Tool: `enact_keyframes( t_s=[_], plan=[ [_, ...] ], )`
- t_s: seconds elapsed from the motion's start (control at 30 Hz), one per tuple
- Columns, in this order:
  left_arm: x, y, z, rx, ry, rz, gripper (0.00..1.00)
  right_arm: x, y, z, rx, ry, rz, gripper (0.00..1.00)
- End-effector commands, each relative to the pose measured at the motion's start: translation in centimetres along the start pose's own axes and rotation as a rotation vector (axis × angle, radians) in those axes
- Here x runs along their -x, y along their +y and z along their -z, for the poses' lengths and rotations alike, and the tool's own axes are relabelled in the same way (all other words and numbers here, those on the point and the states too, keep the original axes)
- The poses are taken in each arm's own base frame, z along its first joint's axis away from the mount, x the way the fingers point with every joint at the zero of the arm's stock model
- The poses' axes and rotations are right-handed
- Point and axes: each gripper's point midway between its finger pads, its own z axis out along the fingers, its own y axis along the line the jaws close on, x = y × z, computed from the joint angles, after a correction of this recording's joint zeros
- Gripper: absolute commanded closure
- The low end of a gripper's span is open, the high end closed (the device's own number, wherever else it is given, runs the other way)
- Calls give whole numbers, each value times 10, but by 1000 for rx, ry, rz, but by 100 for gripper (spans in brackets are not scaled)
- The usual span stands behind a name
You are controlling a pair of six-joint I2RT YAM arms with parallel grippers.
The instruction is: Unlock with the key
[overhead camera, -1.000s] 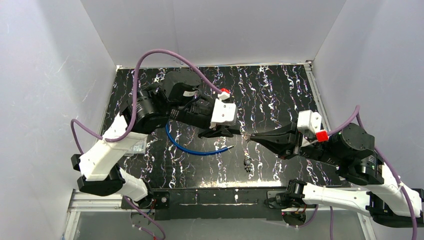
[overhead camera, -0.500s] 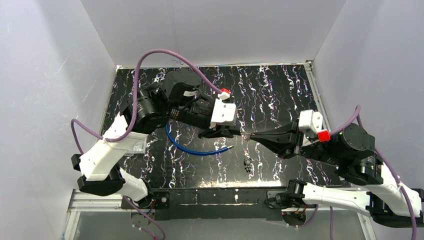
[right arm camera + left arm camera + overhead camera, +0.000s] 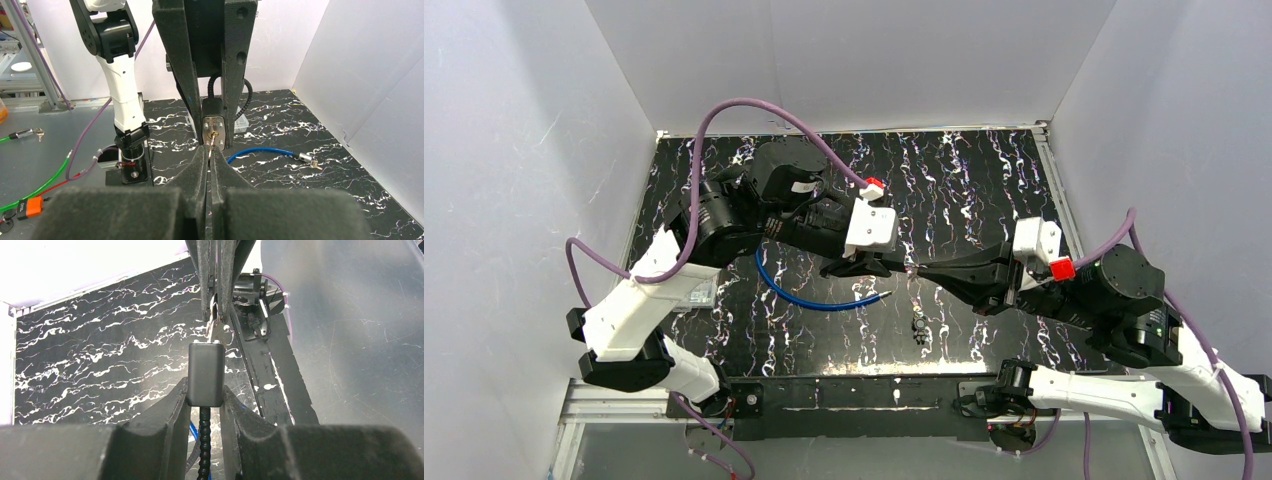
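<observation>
White-walled booth; black, white-veined marble-look desk.

Top view: both arms reach inward, left claw and right claw tip to tip above mid-desk. A blue cable loop lies on the desk beside them.

Left wrist view: left claw narrow, clamping a small black rectangular lock body.

Right wrist view: right claw pinched shut on a small metal key, tip at the lock's keyhole; depth unclear.

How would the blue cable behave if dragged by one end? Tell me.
The blue cable lies in a loose curve, so it is probably floppy and would trail. Its metal end looks small, so likely light, apt to swing.
</observation>
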Motion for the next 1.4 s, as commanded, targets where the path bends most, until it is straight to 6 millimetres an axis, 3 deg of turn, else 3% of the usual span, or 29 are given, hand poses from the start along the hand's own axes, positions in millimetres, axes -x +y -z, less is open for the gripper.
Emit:
enact_keyframes(
  t_s=[0.0,0.33,0.83,1.07,1.37],
  plan=[
    [10,-8,8,-18,-41,-25,100,12,-2,-5,-4,-50,5,99],
    [12,-10,10,-23,-48,-32,100,-4,0,-12,3,-11,-6,99],
    [21,-9,1,-38,-53,-81,100,-30,6,-46,51,48,-92,98],
    [22,-9,0,-30,-43,-100,100,-33,-1,-43,15,65,-98,65],
    [8,-3,4,25,9,-120,100,1,-10,8,-60,27,-72,52]
  ],
)
